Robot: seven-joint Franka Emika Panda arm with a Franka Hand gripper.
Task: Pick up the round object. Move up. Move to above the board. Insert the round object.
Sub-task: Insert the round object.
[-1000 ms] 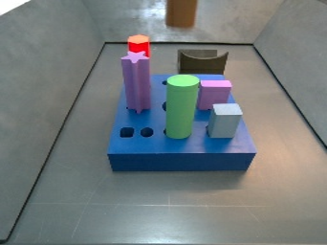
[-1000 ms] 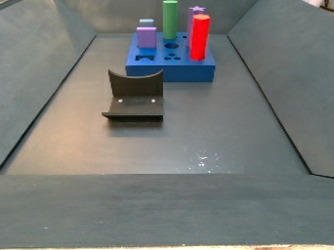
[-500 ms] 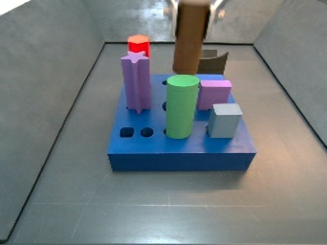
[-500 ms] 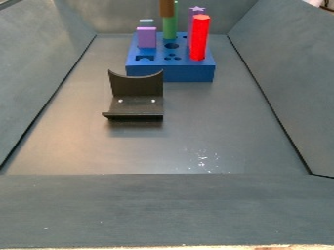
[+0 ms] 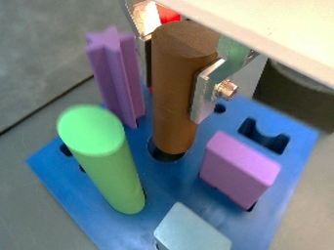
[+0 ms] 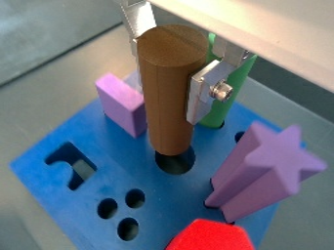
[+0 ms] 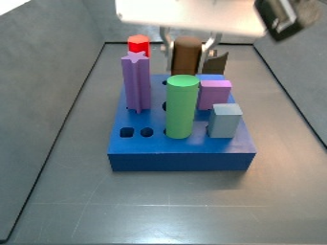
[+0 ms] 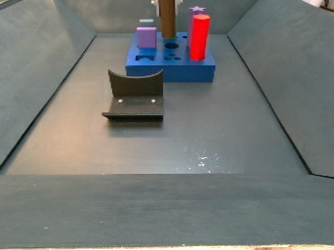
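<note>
On the blue board (image 6: 78, 186), behind the green cylinder (image 5: 107, 159) and beside the purple star peg (image 6: 265, 166), the brown round object (image 6: 174, 93) is held upright by the tool (image 6: 177, 68), its base still just above a round hole.

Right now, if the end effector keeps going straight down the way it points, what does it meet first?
Probably the flat square blue board: the end effector holds the tall brown cylinder peg upright, its lower end at a round hole. Once that seats, the fingers would near the board top.
</note>
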